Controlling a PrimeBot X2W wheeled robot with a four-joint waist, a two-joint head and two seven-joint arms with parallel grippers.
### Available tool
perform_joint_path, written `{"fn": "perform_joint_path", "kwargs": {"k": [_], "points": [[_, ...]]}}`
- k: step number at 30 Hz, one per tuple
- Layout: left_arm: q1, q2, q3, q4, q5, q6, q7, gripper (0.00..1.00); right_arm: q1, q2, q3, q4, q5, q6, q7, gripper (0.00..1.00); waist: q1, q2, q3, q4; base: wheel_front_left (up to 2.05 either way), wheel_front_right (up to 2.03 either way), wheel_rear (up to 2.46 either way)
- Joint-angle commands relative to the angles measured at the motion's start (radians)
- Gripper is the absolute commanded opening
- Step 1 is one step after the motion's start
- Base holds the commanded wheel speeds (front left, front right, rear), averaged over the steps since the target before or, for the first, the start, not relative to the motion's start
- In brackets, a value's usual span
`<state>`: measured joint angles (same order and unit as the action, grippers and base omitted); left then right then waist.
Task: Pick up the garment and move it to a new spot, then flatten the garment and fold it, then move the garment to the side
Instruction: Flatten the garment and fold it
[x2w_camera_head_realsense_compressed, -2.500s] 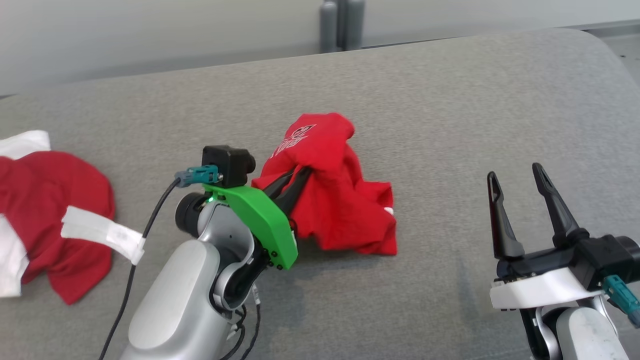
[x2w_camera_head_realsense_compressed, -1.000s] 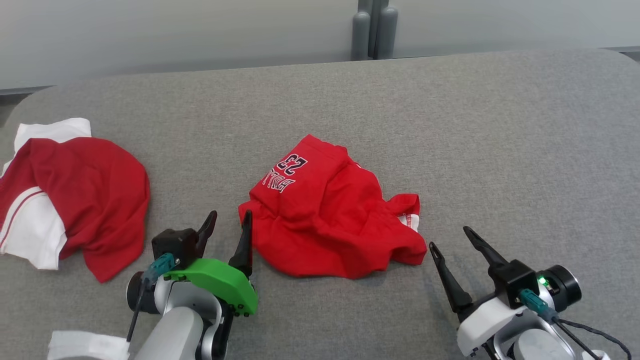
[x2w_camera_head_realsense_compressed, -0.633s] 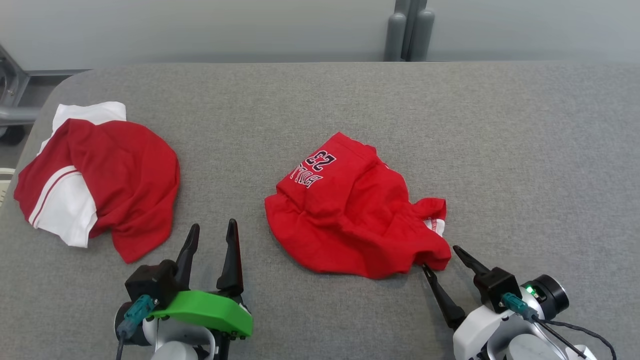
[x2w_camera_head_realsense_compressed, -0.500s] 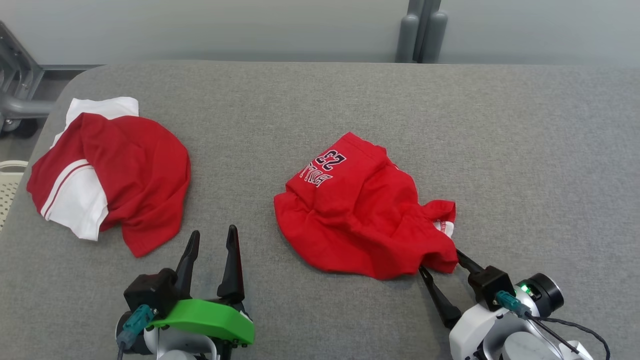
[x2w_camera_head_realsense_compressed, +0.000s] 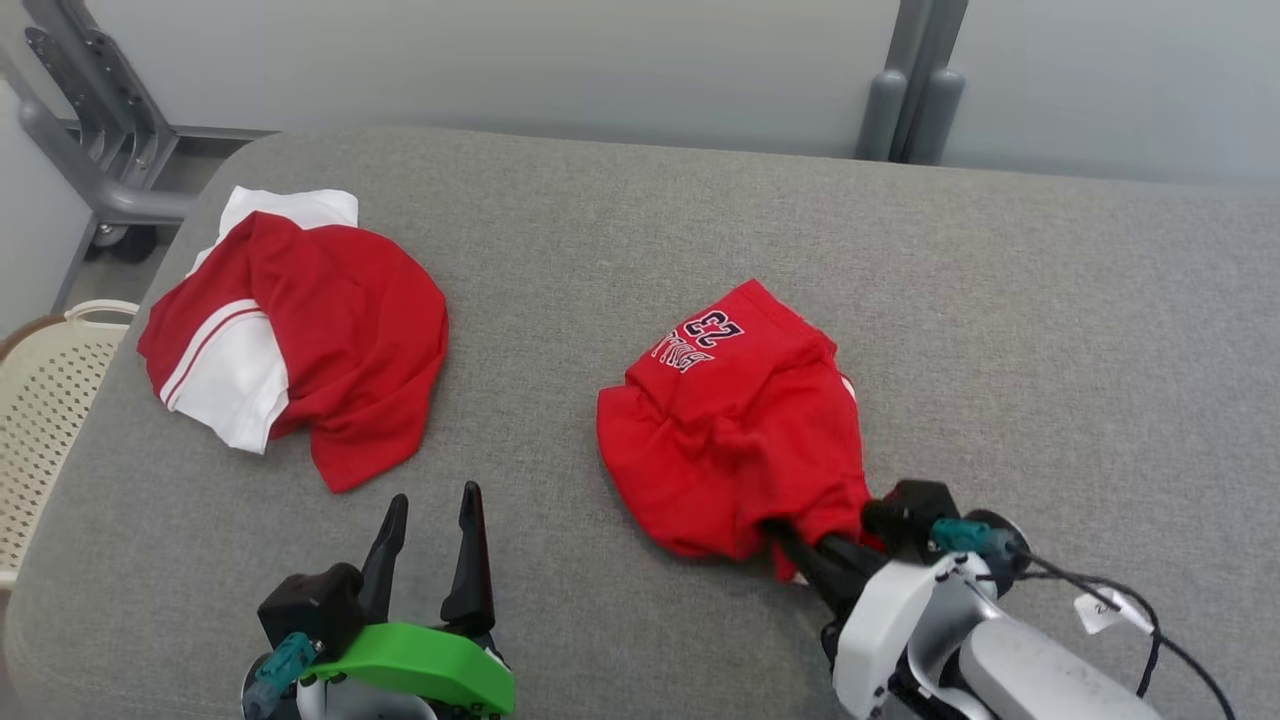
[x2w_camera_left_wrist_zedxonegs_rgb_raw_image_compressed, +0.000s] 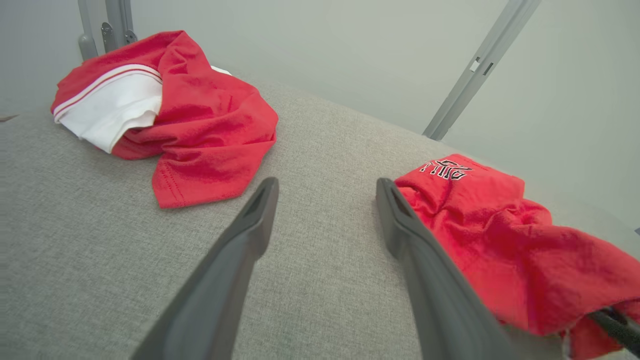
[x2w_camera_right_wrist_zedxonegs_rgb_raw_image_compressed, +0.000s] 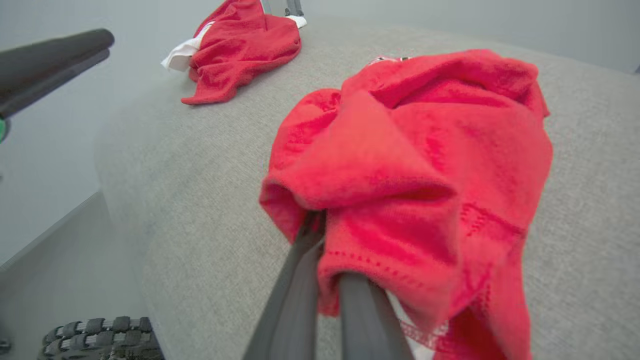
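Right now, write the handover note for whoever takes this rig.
Left gripper: open, empty, above the table on the near side.
Right gripper: shut on the near edge of the garment.
The garment is red, printed 23, crumpled mid-table; most of it lies on the table.
Red-and-white garment: bunched at the far left, apart from both grippers.
Done: grasp made.
Left: move it to a new spot, flatten, fold, move it aside.
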<state>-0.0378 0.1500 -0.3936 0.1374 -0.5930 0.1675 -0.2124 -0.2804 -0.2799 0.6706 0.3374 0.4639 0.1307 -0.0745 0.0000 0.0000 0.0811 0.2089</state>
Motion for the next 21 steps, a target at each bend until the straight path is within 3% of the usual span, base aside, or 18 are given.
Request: {"fn": "perform_joint_path", "kwargs": {"k": [1,6,10,15,21], "points": [[0.012,0.001,0.000,0.003,-0.005,0.001,-0.002,1.00,-0.025,-0.024,0.008,-0.043,0.039,0.000,0.025,0.00,0.0000,0.0000,-0.022,0.020,0.00,0.00,0.00],[0.014,-0.010,-0.007,0.013,-0.007,0.001,-0.009,1.00,-0.079,-0.091,0.001,-0.276,0.264,0.000,0.131,0.00,0.0000,0.0000,-0.052,0.049,0.00,0.00,0.00],[0.028,-0.022,-0.014,0.024,-0.012,-0.002,-0.014,1.00,-0.111,-0.100,-0.064,-0.375,0.435,0.000,0.216,0.00,0.0000,0.0000,-0.072,0.073,0.00,0.00,0.00],[0.034,-0.035,-0.020,0.039,-0.019,-0.004,-0.022,1.00,-0.139,-0.048,-0.186,-0.409,0.601,0.000,0.320,0.00,0.0000,0.0000,-0.092,0.098,0.00,0.00,0.00],[0.040,-0.042,-0.025,0.050,-0.023,-0.005,-0.028,1.00,-0.170,0.077,-0.351,-0.387,0.757,0.000,0.450,0.00,0.0000,0.0000,-0.108,0.111,0.00,0.00,0.00]]}}
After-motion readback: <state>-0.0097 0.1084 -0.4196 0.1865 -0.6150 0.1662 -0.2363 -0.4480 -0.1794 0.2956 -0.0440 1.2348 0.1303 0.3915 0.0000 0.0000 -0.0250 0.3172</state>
